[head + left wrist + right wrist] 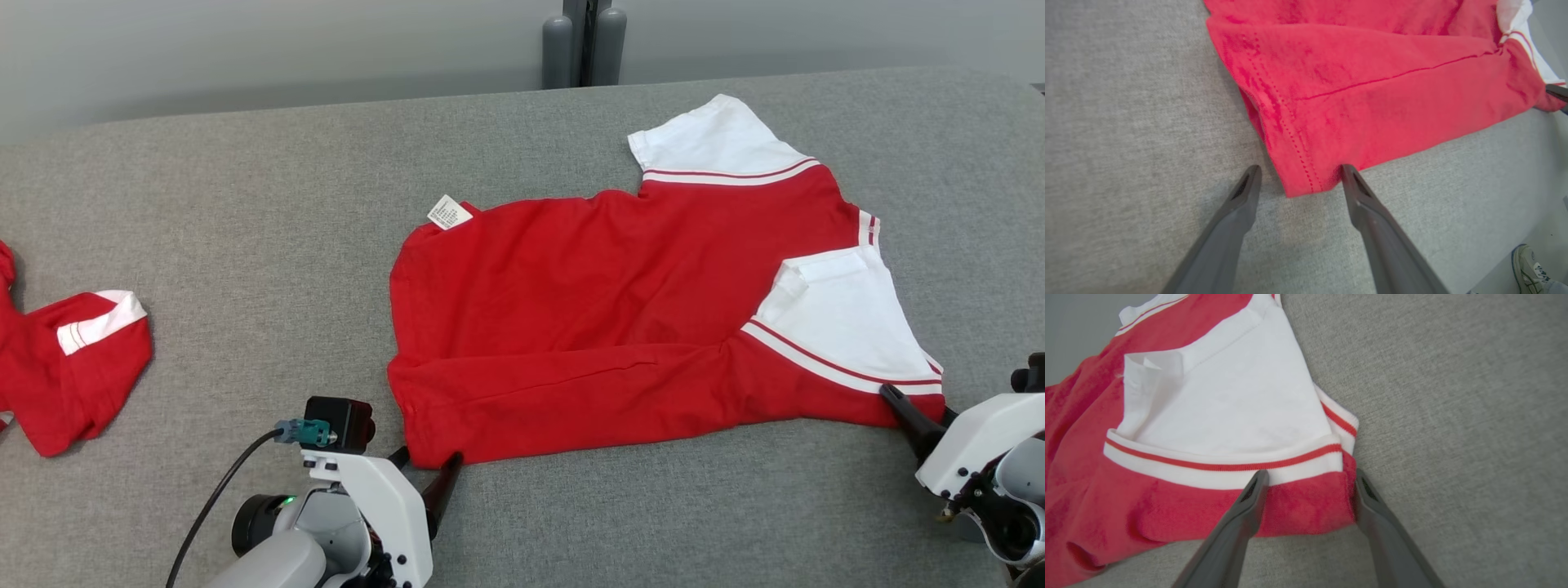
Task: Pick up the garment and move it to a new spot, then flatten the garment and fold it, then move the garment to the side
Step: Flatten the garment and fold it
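The garment (604, 310), a red shirt with white sleeves and red-striped trim, lies spread on the grey table (245, 229), its near edge folded over. My left gripper (424, 469) is open at the near left hem corner. In the left wrist view that corner of the garment (1372, 94) pokes between the spread fingers of the left gripper (1299, 169). My right gripper (918, 408) is open at the near right corner. In the right wrist view the right gripper (1310, 473) straddles the red edge of the garment (1208, 412) below the white sleeve.
A second red and white garment (73, 367) lies crumpled at the table's left edge. Two grey posts (584, 41) stand behind the far edge. A person's shoe (1531, 269) shows on the floor past the table's near edge.
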`<state>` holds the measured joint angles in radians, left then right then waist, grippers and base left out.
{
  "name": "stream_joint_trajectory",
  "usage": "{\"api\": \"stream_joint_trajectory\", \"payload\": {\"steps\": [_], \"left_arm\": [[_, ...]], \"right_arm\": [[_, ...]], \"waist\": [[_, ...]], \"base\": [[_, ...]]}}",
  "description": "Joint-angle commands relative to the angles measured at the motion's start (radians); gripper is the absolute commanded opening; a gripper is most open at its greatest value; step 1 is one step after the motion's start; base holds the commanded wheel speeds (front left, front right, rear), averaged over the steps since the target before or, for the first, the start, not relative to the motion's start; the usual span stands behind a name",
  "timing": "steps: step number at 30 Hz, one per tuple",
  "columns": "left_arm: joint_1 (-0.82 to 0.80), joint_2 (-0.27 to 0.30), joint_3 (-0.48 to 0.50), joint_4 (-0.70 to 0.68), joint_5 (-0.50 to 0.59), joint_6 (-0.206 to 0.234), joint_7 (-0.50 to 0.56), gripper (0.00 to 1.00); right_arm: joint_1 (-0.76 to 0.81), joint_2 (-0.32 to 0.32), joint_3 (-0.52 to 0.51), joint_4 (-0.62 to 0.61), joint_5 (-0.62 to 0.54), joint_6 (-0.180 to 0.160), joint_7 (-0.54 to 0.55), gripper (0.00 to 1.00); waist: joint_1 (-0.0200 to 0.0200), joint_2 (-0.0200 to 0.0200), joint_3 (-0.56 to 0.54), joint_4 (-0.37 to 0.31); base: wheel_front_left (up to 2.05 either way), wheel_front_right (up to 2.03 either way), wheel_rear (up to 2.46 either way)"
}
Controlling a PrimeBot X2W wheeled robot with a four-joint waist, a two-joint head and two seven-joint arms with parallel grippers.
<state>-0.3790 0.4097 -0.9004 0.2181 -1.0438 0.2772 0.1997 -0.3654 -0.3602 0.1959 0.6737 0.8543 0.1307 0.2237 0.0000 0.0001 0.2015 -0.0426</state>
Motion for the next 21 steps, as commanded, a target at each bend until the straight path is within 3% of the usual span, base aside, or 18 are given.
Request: {"api": "stream_joint_trajectory", "payload": {"steps": [1, 2, 3, 4, 5, 14, 21], "left_arm": [[-0.014, -0.001, 0.004, 0.008, -0.006, 0.007, 0.006, 1.00], [-0.018, -0.003, 0.005, 0.009, -0.010, 0.011, 0.009, 1.00], [-0.020, -0.005, 0.003, 0.011, -0.013, 0.012, 0.016, 0.94], [-0.021, -0.005, -0.003, 0.013, -0.014, 0.008, 0.028, 0.46], [-0.021, -0.007, -0.005, 0.013, -0.014, 0.005, 0.032, 0.00], [-0.011, 0.032, -0.018, -0.029, -0.013, -0.021, 0.055, 0.00], [0.046, 0.120, -0.039, -0.140, -0.029, 0.010, 0.126, 0.00]], "right_arm": [[-0.005, -0.003, 0.011, 0.012, 0.009, 0.000, 0.005, 0.56], [-0.009, -0.003, 0.018, 0.014, 0.015, 0.000, 0.003, 0.35], [-0.011, -0.003, 0.025, 0.016, 0.021, 0.000, 0.001, 0.09], [-0.013, -0.004, 0.032, 0.019, 0.027, 0.000, 0.000, 0.00], [-0.015, -0.006, 0.039, 0.021, 0.032, 0.000, -0.002, 0.00], [0.018, -0.044, 0.093, -0.010, 0.099, 0.000, -0.035, 0.00], [0.111, -0.101, 0.124, -0.102, 0.157, 0.000, 0.015, 0.00]], "waist": [[0.0000, -0.0001, -0.001, 0.000], [0.0000, -0.0001, -0.001, 0.000], [0.0000, -0.0001, -0.002, 0.000], [0.0000, -0.0001, -0.004, 0.000], [0.0000, -0.0001, -0.005, 0.000], [0.0000, -0.0001, -0.073, -0.002], [0.0000, -0.0001, -0.135, -0.002]], "base": [[0.00, 0.00, 0.00], [0.00, 0.00, 0.00], [0.00, 0.00, 0.00], [0.00, 0.00, 0.00], [0.00, 0.00, 0.00], [0.00, 0.00, 0.00], [0.00, 0.00, 0.00]]}}
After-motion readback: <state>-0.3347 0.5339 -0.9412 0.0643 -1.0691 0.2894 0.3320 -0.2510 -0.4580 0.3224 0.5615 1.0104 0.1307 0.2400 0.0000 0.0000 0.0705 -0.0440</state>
